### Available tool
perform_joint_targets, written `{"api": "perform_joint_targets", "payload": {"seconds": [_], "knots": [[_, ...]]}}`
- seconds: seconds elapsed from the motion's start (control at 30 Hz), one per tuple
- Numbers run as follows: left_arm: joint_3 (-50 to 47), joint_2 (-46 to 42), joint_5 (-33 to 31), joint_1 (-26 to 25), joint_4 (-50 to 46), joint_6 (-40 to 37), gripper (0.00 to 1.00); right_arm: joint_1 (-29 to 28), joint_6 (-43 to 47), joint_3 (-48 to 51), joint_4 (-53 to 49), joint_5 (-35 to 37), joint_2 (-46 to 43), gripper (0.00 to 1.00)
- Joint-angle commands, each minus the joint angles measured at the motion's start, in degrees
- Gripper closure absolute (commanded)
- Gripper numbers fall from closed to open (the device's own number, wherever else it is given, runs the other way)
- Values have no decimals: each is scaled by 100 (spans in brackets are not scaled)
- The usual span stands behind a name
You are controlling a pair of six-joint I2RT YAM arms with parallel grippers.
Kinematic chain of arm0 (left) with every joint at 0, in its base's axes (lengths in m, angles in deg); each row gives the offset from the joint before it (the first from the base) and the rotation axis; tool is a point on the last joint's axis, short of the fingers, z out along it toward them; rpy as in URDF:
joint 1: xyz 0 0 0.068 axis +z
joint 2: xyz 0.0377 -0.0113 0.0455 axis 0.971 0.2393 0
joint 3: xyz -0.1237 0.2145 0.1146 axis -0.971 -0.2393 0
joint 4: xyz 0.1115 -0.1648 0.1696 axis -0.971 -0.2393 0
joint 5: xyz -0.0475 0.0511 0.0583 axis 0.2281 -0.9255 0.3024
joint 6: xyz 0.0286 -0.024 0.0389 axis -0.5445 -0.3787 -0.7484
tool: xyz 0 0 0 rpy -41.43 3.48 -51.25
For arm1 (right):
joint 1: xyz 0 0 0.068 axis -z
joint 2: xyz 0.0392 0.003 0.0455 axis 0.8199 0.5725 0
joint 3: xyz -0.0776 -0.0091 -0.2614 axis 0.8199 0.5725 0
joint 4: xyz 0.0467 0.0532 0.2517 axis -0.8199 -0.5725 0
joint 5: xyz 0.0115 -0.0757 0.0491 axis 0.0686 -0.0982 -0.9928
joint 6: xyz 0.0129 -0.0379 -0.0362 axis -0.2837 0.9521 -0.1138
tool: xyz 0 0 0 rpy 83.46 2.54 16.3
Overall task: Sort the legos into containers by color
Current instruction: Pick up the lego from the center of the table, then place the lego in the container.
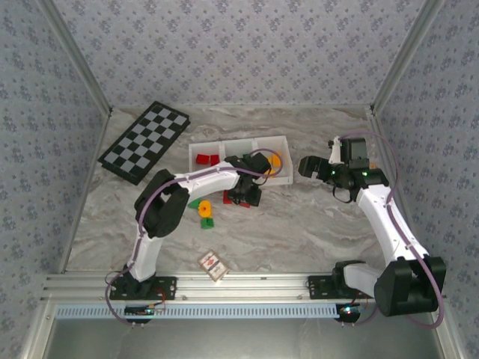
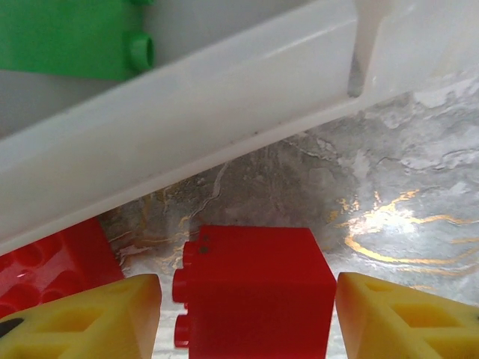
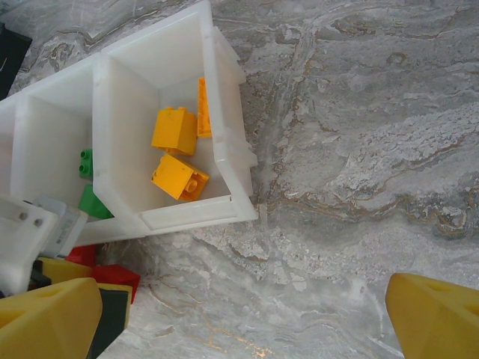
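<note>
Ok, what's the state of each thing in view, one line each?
Left gripper, open, astride a red brick.
Red brick, on the table beside the tray, not lifted.
Right gripper, open, empty, above the table.
Tray, upright, some bricks inside.
Orange bricks, in the tray's right compartment.
Loose bricks, on the table, unsorted.
Checkerboard, lying flat.

The square red plastic brick (image 2: pixel 258 292) looks smooth and glossy; the low white plastic tray (image 2: pixel 187 127) smooth, faintly translucent; the grey marbled desk (image 2: pixel 404 187) polished, perhaps laminate, catching glints.
</note>
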Motion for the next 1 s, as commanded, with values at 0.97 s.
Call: {"api": "perform_joint_targets", "payload": {"seconds": [0.97], "knots": [[2, -1389, -985, 579, -606, -423, 66, 77, -62, 76, 46, -121, -68, 0]]}}
